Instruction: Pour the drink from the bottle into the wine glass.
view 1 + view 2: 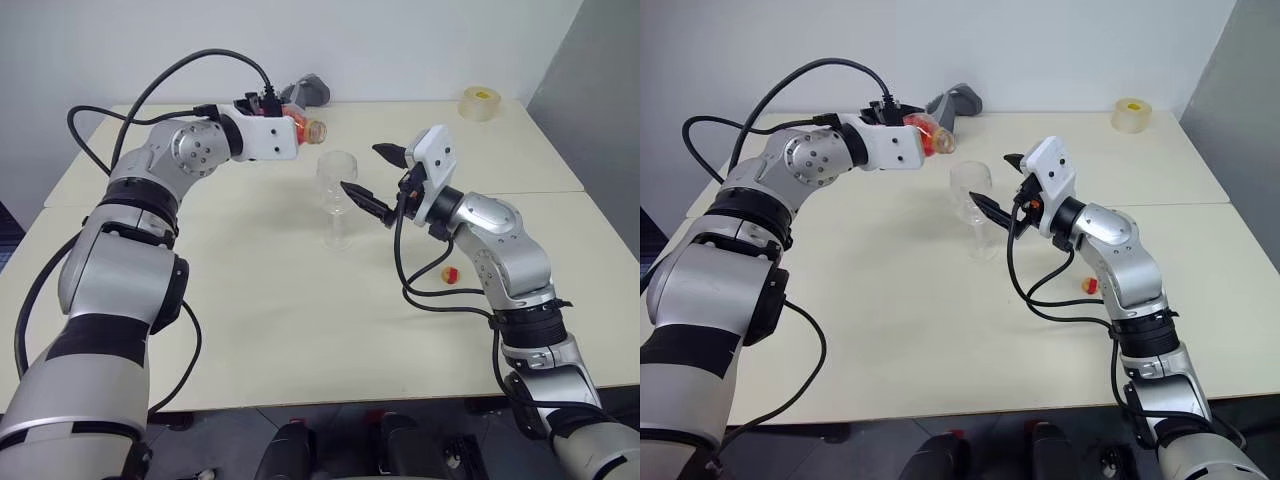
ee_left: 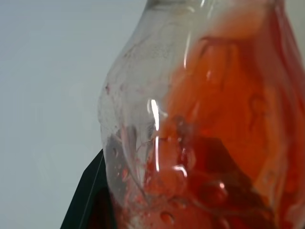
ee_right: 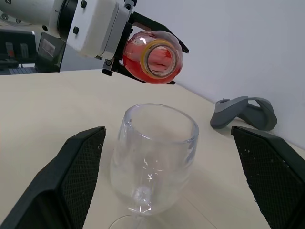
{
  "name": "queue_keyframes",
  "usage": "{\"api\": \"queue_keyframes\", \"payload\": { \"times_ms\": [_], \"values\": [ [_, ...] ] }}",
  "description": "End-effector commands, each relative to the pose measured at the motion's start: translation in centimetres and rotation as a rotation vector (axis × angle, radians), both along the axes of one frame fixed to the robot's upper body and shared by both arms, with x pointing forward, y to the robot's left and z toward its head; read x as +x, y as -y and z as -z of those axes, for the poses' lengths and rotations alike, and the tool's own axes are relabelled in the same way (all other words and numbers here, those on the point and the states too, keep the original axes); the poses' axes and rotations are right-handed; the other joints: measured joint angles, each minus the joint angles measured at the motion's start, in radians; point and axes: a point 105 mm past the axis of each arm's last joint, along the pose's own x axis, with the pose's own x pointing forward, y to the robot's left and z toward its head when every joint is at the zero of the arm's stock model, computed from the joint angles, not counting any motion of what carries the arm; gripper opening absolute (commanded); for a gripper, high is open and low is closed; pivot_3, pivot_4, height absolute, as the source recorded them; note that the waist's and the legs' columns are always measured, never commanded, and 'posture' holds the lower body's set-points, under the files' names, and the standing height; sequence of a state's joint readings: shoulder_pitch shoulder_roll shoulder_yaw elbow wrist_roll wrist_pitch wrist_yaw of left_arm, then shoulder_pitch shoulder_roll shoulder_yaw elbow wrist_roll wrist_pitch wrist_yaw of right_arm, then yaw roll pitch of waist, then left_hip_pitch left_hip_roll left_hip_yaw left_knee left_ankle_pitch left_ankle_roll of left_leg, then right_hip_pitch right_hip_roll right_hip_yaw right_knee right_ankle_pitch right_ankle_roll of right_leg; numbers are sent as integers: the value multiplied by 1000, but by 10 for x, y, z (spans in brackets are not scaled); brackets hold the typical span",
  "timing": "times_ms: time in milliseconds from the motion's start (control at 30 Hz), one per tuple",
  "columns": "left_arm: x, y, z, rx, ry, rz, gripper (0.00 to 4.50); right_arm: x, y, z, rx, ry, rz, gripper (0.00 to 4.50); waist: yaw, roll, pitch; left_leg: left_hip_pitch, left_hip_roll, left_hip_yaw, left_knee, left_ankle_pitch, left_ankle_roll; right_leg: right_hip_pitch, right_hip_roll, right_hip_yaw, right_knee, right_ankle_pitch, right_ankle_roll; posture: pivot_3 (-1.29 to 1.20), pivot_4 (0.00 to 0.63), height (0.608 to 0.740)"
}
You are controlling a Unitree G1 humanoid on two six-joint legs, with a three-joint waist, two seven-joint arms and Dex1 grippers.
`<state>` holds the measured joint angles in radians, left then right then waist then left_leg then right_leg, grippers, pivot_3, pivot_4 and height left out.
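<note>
Nearest my head camera, bare table (image 1: 300,340) runs up to the work. At left, my left gripper (image 1: 290,125) is clamped on the bottle (image 1: 305,128), which lies almost level in the air, its open, ringed mouth aimed toward the wine glass (image 1: 337,200). The drink (image 3: 136,59) pools red-orange inside the bottle, and no stream has left it. The glass stands upright on the table and looks empty. At right, my right gripper (image 1: 372,178) hangs with its fingers spread wide on either side of the bowl, touching nothing that I can see.

My worry is the aim: the mouth sits above and behind the rim, not squarely over it, so tipping further from here could send the drink onto the table. With nothing steadying it, the tall glass could also topple if either arm nudges it.
</note>
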<state>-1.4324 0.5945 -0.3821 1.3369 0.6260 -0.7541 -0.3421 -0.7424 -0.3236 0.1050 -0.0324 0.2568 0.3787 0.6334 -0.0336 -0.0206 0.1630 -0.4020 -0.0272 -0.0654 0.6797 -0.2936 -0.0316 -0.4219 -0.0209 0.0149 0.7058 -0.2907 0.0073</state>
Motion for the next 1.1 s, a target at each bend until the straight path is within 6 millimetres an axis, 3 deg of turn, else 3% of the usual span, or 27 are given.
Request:
{"api": "queue_keyframes", "payload": {
  "times_ms": [33,1100],
  "values": [
    [-5,2,-36,14,115,13,1947,-7,-1,-15,20,67,-23,4500,0,0,0,0,0,0,0,0,0,0,0,0,0,0,0,0,150,740],
    [-5,-2,-42,140,178,-4,1947,-9,-2,-15,19,79,-27,4500,0,0,0,0,0,1,0,0,0,-1,0,0,2,0,0,0,150,740]
  ]
}}
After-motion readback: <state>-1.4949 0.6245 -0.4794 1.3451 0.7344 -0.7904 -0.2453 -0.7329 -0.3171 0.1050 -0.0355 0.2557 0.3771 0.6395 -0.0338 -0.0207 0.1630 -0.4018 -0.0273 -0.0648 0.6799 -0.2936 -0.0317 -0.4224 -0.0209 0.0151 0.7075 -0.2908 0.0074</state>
